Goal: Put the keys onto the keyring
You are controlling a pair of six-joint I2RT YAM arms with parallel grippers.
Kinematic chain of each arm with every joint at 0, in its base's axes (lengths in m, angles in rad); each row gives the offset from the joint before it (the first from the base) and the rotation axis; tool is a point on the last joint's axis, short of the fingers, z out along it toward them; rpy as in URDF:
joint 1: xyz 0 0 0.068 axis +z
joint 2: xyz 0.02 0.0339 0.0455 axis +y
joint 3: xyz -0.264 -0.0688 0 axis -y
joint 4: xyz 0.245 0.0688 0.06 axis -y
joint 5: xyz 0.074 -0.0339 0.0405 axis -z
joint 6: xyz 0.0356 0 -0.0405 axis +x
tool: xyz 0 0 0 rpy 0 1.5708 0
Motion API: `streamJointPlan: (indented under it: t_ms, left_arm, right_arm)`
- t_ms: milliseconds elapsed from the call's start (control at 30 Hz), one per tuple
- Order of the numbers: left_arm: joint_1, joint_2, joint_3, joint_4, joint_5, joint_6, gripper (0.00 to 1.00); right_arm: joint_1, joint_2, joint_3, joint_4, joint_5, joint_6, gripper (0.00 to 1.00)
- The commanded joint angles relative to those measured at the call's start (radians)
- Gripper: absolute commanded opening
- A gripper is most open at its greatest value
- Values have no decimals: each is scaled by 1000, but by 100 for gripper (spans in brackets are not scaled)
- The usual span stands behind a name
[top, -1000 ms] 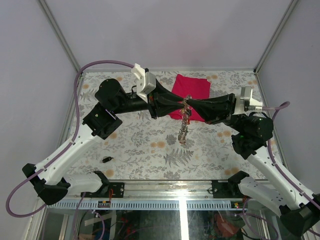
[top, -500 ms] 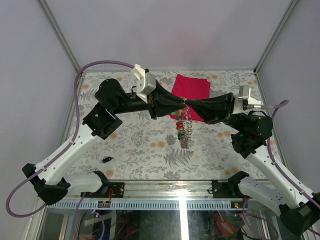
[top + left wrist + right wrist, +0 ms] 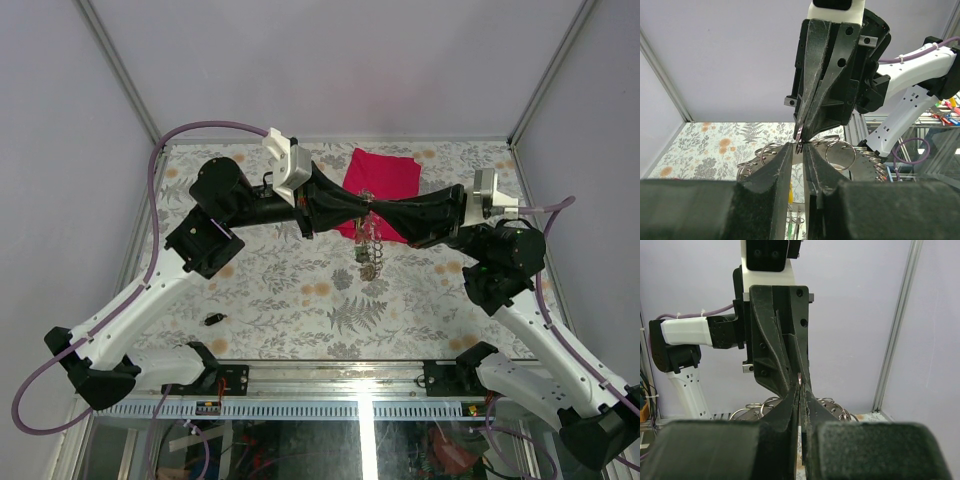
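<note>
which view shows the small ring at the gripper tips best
Left wrist: the ring shows clearly, pinched in the right gripper tips, at the left gripper. Right wrist shows only a sliver; the top view hides it between the grippers.

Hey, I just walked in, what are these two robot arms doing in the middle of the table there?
The two arms meet tip to tip above the table, in front of a red cloth. The right gripper is shut on a thin metal ring, and a bunch of rings and coloured keys hangs below. The left gripper sits at the same ring with its jaws a sliver apart; whether it grips is unclear. A small dark item, possibly a key, lies on the table near the left arm.
</note>
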State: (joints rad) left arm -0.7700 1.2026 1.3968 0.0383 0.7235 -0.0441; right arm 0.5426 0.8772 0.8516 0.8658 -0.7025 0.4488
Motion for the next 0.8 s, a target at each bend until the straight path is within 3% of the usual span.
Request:
streamJointPlan:
  t_ms: [0,100,167,267,400,567,767]
  left_arm:
    - [-2,-6,42,58,12,16,14]
    - [-2,-5,43,56,11,20,10]
    - [-2,-2,52,43,14,26,1]
    - [-2,8,80,-5,26,52,0]
    - [-2,39,160,-199,31,141,0]
    - [-2,80,270,-466,-12,275,0]
    - [-6,171,423,-761,-50,399,0]
  right_arm:
    - [3,-12,64,27,-21,-13,0]
    - [3,-13,67,9,-25,-24,0]
    - [3,-14,68,0,-26,-27,0]
    - [3,-18,74,-23,-29,-43,0]
    - [3,-32,113,-130,-44,-116,10]
    - [4,-46,197,-389,-73,-279,27]
    - [3,-32,286,-693,-90,-443,34]
